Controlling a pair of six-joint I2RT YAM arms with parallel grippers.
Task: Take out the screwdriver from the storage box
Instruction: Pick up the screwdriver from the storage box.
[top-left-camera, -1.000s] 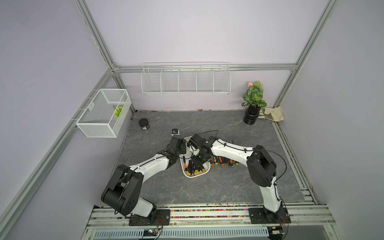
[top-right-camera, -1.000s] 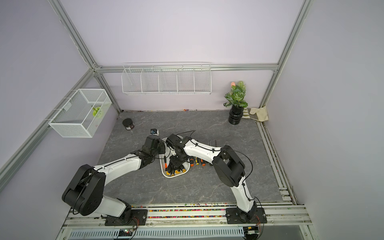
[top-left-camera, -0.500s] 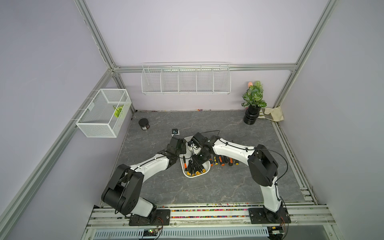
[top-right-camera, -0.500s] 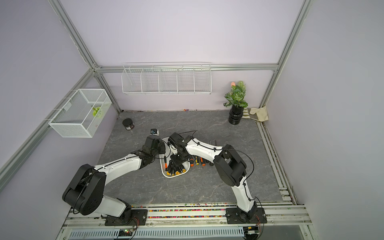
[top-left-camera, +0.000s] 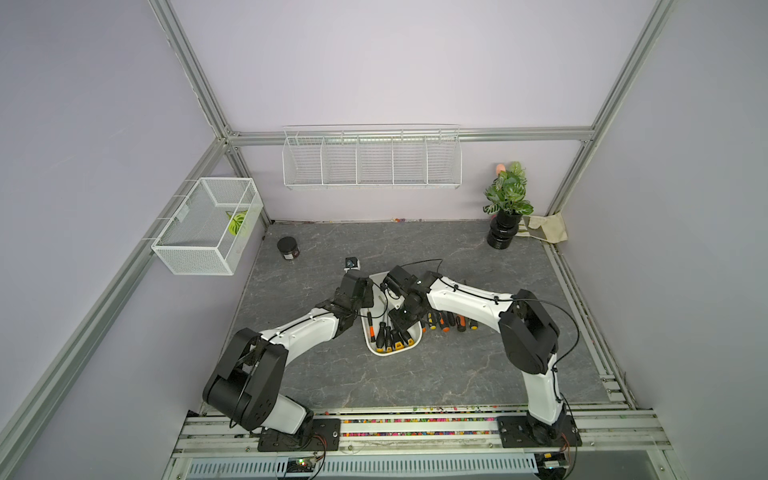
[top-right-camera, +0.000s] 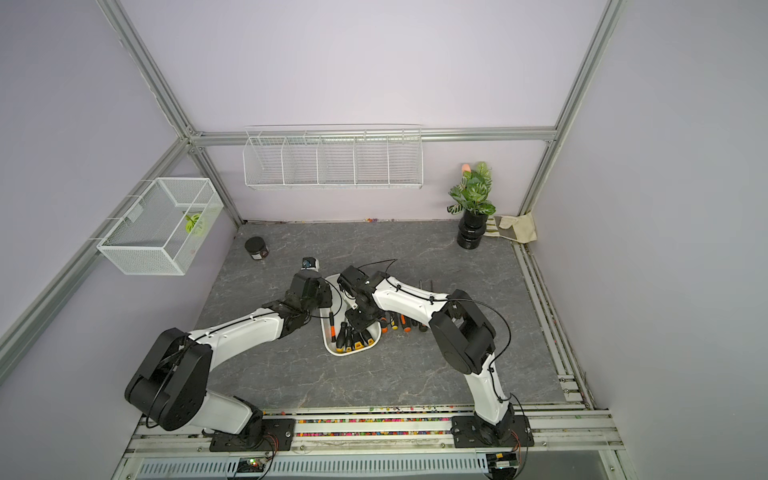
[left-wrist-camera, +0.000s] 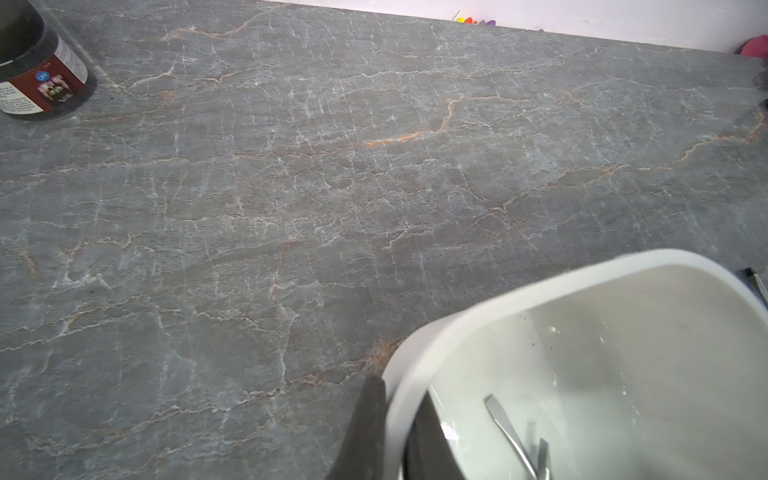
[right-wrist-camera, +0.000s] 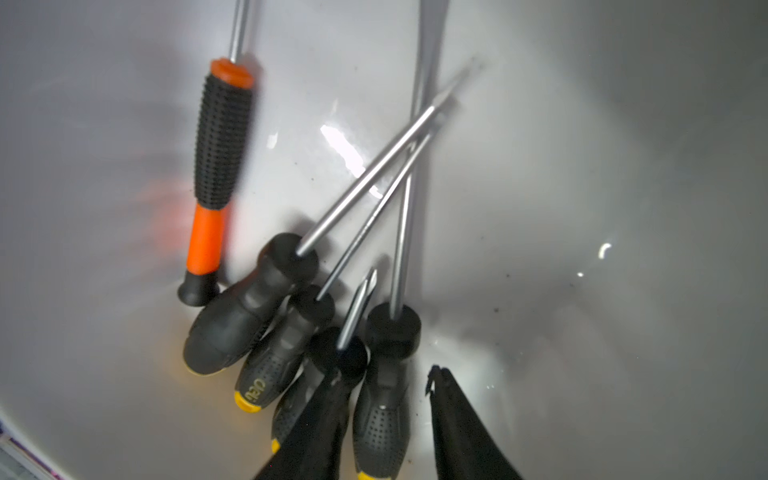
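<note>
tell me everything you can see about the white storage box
The storage box is a shallow white tub of glossy plastic, open-topped, with smooth solid walls, rounded corners and a thick rim. It sits near the middle of the grey marbled table. Five screwdrivers lie inside, handles bunched at one end. The left end effector pinches its rim; the right end effector reaches inside.

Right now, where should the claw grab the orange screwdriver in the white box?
By its bumpy black grip, coming down from above with the right claw across it. The orange screwdriver lies flat in the storage box, apart from the crossed black ones.
</note>
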